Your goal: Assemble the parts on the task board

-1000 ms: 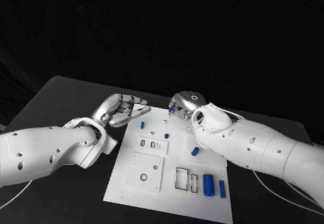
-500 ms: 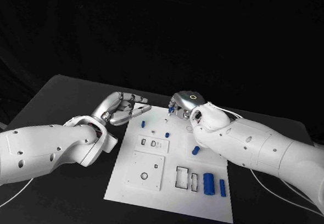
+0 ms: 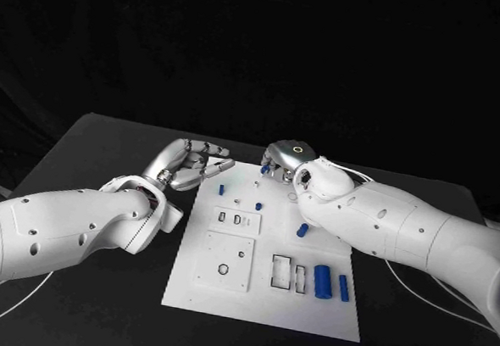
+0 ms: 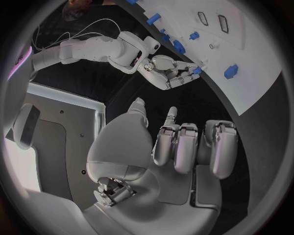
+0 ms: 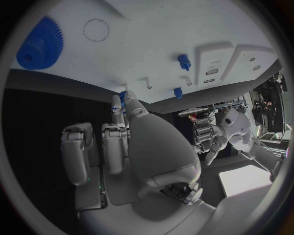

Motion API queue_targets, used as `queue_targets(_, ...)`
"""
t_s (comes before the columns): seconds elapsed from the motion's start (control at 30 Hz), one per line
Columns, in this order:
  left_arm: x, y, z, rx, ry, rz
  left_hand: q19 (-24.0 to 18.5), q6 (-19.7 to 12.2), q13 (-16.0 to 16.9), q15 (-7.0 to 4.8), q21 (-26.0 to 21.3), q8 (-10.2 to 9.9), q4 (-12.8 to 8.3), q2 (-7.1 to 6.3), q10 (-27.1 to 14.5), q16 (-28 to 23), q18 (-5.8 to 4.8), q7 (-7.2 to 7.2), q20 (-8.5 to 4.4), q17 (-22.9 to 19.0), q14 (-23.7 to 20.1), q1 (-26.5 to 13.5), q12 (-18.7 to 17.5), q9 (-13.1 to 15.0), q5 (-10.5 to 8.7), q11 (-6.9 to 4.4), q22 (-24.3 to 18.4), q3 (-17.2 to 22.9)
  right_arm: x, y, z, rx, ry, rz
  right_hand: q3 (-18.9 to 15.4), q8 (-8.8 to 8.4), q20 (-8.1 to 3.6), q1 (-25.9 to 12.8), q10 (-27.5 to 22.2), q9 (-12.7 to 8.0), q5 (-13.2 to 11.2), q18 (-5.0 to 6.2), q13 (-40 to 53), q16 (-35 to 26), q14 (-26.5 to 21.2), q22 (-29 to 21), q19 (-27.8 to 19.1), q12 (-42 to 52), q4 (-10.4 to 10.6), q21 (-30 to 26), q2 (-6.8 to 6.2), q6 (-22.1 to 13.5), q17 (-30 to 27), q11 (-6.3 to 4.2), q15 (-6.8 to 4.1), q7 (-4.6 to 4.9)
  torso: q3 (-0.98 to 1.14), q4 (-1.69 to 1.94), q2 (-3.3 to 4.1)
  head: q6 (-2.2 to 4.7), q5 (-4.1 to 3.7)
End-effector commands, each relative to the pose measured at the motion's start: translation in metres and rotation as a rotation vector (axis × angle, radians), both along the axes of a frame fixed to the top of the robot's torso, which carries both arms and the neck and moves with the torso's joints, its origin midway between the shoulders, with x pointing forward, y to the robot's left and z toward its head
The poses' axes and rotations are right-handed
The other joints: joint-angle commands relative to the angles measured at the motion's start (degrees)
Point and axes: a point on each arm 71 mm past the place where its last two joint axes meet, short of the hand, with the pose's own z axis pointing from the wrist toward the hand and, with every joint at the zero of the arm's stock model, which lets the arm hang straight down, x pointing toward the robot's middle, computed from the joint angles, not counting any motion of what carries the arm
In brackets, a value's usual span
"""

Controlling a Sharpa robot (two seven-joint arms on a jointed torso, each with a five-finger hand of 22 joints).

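A flat white task board (image 3: pixel 262 298) lies mid-table, dotted with small glossy blue parts (image 3: pixel 322 282). The right hand (image 3: pixel 284 162) pinches a blue part (image 5: pixel 123 96) at its far edge; the left hand (image 3: pixel 189 166) hovers beside it, fingers curled, empty.

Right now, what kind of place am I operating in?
Likely a robotics lab test bench: a black table against a dark backdrop, a white task board with cut-out slots, and small blue parts for assembly.

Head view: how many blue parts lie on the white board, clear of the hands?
5: a blue peg near the left edge, a small blue stud beside it, a blue piece by the right arm, a blue cylinder and blue bar nearest. The arm may hide others.
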Motion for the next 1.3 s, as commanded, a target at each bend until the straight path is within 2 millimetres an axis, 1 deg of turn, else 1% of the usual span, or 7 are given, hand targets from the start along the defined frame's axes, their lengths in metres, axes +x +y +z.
queue_targets(0.03, 0.0002, -0.0022, 0.002, -0.002, -0.013, -0.015, 5.92, 0.44, 15.09, -0.23, 0.14, -0.18, -0.15, 0.39, 5.95, 0.14, -0.42, 0.0, 0.33, 15.09, 6.05, 0.4, 0.14, -0.07, -0.17, -0.3, 15.09, -0.3, -0.0003, 0.0016, -0.0012, -0.022, 0.006, 0.011, 0.41, 0.15, 0.11, 0.57, -0.53, 0.06, 0.26, -0.4, -0.06, 0.23, 6.07, 15.06, 6.0, -0.3, -0.07, 0.26, 0.01, 0.41, 15.07, -0.04, 0.43, -0.18, -0.04, 0.02, -0.05, -0.13, -0.16)
queue_targets(0.1, 0.0002, -0.0021, 0.002, -0.002, -0.013, -0.015, 5.92, 0.44, 15.09, -0.23, 0.14, -0.18, -0.15, 0.39, 5.95, 0.14, -0.42, 0.0, 0.33, 15.09, 6.05, 0.4, 0.14, -0.07, -0.17, -0.3, 15.09, -0.3, -0.0002, 0.0017, -0.0012, -0.02, 0.006, 0.012, 0.44, 0.08, 0.13, 0.54, -0.64, 0.04, 0.25, -0.4, -0.06, 0.23, 6.07, 15.06, 6.0, -0.3, 0.0, 0.26, -0.03, 0.36, 15.07, -0.01, 0.44, -0.16, -0.02, 0.05, -0.06, -0.1, -0.18)
queue_targets(0.23, 0.0, -0.0015, 0.002, -0.002, -0.014, -0.013, 5.92, 0.44, 15.09, -0.23, 0.14, -0.18, -0.15, 0.39, 5.95, 0.14, -0.42, 0.0, 0.33, 15.09, 6.05, 0.4, 0.14, -0.07, -0.17, -0.3, 15.09, -0.3, 0.0, 0.0024, -0.0011, -0.017, 0.005, 0.013, 0.45, 0.08, 0.13, 0.54, -0.65, 0.04, 0.25, -0.4, -0.06, 0.23, 6.07, 15.06, 6.0, -0.3, 0.0, 0.26, -0.04, 0.35, 15.07, -0.01, 0.45, -0.16, -0.02, -0.03, -0.07, -0.14, -0.11)
queue_targets(0.37, -0.0001, -0.0014, 0.0021, -0.002, -0.014, -0.013, 5.92, 0.44, 15.09, -0.24, 0.14, -0.22, -0.14, 0.4, 5.95, 0.14, -0.42, -0.01, 0.32, 15.09, 6.05, 0.45, 0.14, -0.07, -0.18, -0.31, 15.09, -0.37, -0.0005, 0.0038, -0.0011, -0.016, 0.006, 0.016, 0.47, 0.01, 0.16, 0.47, -0.74, 0.01, 0.25, -0.4, -0.06, 0.23, 6.07, 15.06, 6.0, -0.29, 0.1, 0.26, -0.07, 0.3, 15.07, 0.02, 0.46, -0.14, -0.01, 0.04, -0.13, -0.23, -0.1)
queue_targets(0.5, -0.0002, -0.0014, 0.0021, -0.002, -0.014, -0.013, 5.92, 0.44, 15.09, -0.24, 0.14, -0.22, -0.14, 0.4, 5.95, 0.14, -0.42, -0.01, 0.32, 15.09, 6.05, 0.45, 0.14, -0.07, -0.18, -0.31, 15.09, -0.37, -0.0009, 0.0053, -0.0013, -0.016, 0.009, 0.019, 0.47, 0.0, 0.16, 0.46, -0.74, 0.01, 0.25, -0.4, -0.06, 0.23, 6.07, 15.06, 6.0, -0.29, 0.1, 0.26, -0.07, 0.29, 15.07, 0.02, 0.46, -0.14, 0.02, 0.02, -0.16, -0.3, -0.03)
queue_targets(1.03, -0.0006, -0.0012, 0.0022, -0.002, -0.014, -0.013, 5.92, 0.44, 15.09, -0.24, 0.14, -0.22, -0.14, 0.4, 5.95, 0.14, -0.42, -0.01, 0.32, 15.09, 6.05, 0.45, 0.14, -0.07, -0.18, -0.31, 15.09, -0.37, 0.0003, 0.0064, -0.0034, -0.029, 0.023, 0.011, 0.69, -0.39, 0.25, 0.39, -1.28, -0.13, 0.25, -0.4, -0.06, 0.23, 6.07, 15.06, 6.0, -0.3, 0.39, 0.26, -0.25, -0.09, 15.07, 0.09, 0.53, -0.19, -0.03, -0.02, -0.25, -0.4, 0.07)
queue_targets(1.3, -0.0005, -0.0014, 0.0022, -0.002, -0.014, -0.013, 5.92, 0.44, 15.09, -0.24, 0.14, -0.22, -0.14, 0.4, 5.95, 0.14, -0.42, -0.01, 0.32, 15.09, 6.05, 0.45, 0.14, -0.07, -0.18, -0.31, 15.09, -0.37, 0.0001, 0.0059, -0.0041, -0.032, 0.027, 0.007, 0.69, -0.39, 0.25, 0.39, -1.28, -0.13, 0.25, -0.4, -0.06, 0.23, 6.07, 15.06, 6.0, -0.3, 0.39, 0.26, -0.25, -0.09, 15.07, 0.09, 0.53, -0.19, 0.0, -0.01, -0.21, -0.44, 0.1)
